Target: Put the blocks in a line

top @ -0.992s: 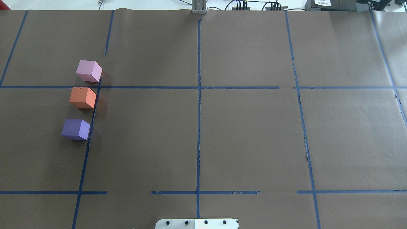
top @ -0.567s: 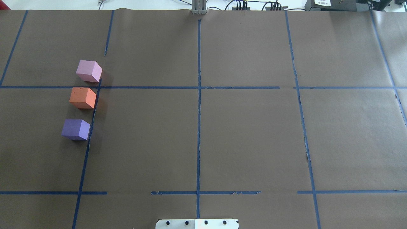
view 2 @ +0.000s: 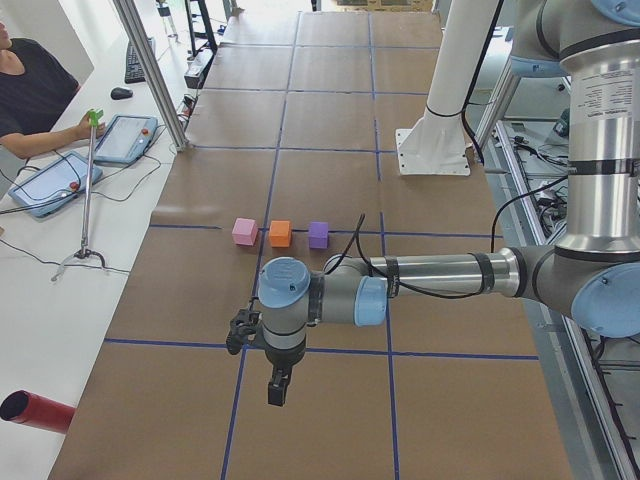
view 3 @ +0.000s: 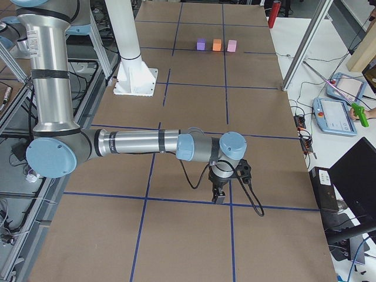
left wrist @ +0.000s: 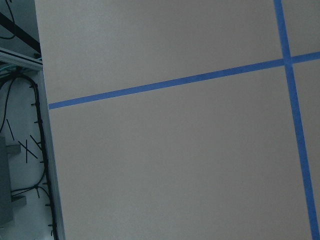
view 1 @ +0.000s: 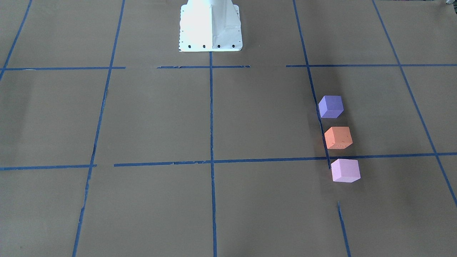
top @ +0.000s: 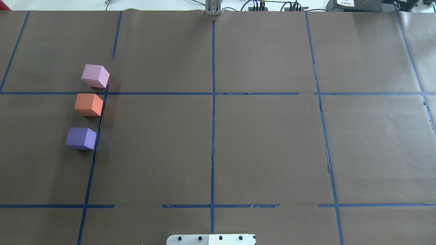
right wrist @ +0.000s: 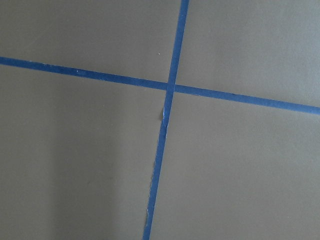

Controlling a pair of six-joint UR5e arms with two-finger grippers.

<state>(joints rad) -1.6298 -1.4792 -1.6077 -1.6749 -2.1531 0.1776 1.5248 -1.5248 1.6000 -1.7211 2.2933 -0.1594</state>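
A pale pink cube [view 2: 244, 231], an orange cube [view 2: 280, 233] and a violet cube [view 2: 318, 234] stand in a row, slightly apart, on the paper-covered tabletop [view 2: 330, 120]. The left end effector [view 2: 277, 392] and right end effector [view 3: 218, 197] hover well away; whether either is released or clenched cannot be told.

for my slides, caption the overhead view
Pink block, orange block and purple block in a line beside a blue tape strip

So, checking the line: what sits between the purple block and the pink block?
The orange block, touching neither, as the overhead view shows.
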